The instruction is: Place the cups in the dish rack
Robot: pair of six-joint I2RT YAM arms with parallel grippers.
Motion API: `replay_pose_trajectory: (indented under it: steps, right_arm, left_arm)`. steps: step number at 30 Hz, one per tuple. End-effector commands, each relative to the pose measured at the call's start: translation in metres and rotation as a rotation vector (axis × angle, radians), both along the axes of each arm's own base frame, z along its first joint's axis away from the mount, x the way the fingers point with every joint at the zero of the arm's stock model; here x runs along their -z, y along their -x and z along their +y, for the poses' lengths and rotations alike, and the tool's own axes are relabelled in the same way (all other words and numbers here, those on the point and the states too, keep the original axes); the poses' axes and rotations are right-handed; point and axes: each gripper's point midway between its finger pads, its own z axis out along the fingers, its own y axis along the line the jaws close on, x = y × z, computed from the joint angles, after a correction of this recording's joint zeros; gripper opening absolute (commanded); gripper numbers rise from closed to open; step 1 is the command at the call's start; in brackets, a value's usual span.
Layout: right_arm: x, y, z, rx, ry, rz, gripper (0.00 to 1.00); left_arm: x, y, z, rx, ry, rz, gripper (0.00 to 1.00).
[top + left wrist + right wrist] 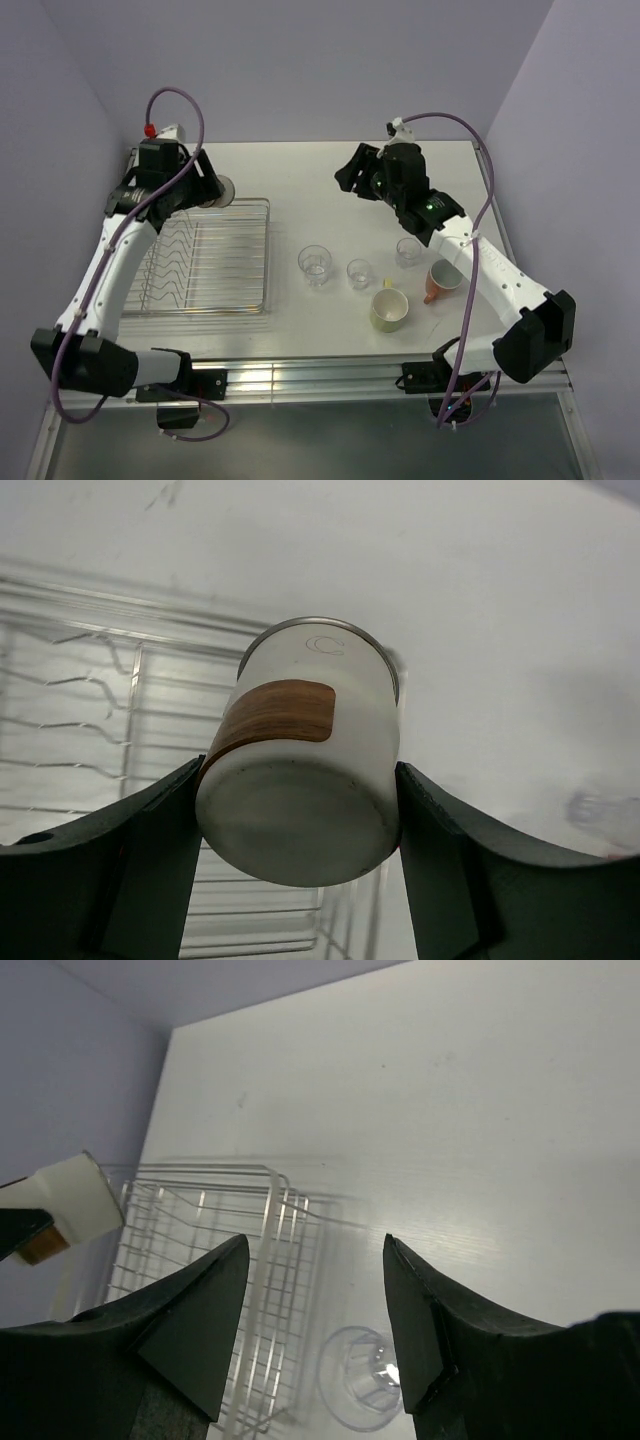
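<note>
My left gripper (298, 810) is shut on the brown-and-cream cup (300, 770), held on its side above the far right corner of the silver wire dish rack (205, 255). The cup also shows in the top view (219, 190) and in the right wrist view (75, 1200). My right gripper (315, 1290) is open and empty, raised above the table's far middle (358, 172). Three clear glass tumblers (315, 264) (359, 272) (408, 250) stand right of the rack. The yellow-green mug (389, 310) and the salmon-orange mug (440, 282) lie nearer the front right.
The rack (80, 710) is empty, with wavy wire dividers on its left half. Lilac walls close in the table at the left, back and right. One tumbler (362, 1380) shows below my right fingers, beside the rack's edge (270, 1290).
</note>
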Motion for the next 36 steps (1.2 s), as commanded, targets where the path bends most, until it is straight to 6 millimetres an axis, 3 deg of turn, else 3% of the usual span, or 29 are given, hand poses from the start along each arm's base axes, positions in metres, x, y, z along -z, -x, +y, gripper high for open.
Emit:
replay_pose_trajectory:
  steps: [1,3,4,5,16,20,36]
  right_arm:
    - [-0.009,-0.008,-0.011,0.022,0.075,-0.033,0.64]
    - [0.000,-0.008,-0.007,-0.005,0.094,-0.010,0.64]
    - [0.001,-0.008,-0.006,-0.012,0.097,-0.007,0.64]
    - [0.008,-0.010,-0.003,-0.021,0.104,0.010,0.64]
    - [0.022,-0.010,0.005,-0.072,0.130,0.047,0.64]
    - [0.028,-0.012,0.005,-0.074,0.142,0.057,0.64]
    - [0.039,-0.014,0.012,-0.102,0.144,0.080,0.64]
  left_arm:
    - [0.028,-0.005,0.029,-0.069,-0.178,0.116,0.00]
    - [0.032,-0.009,0.035,-0.079,-0.218,0.142,0.00]
    - [0.046,-0.010,0.036,-0.062,-0.251,0.202,0.00]
    - [0.044,-0.013,0.037,-0.058,-0.264,0.209,0.00]
    - [0.095,-0.029,0.055,-0.117,-0.391,0.389,0.00]
    - [0.099,-0.038,0.058,-0.133,-0.409,0.398,0.00]
    - [0.156,-0.043,0.051,-0.090,-0.407,0.516,0.02]
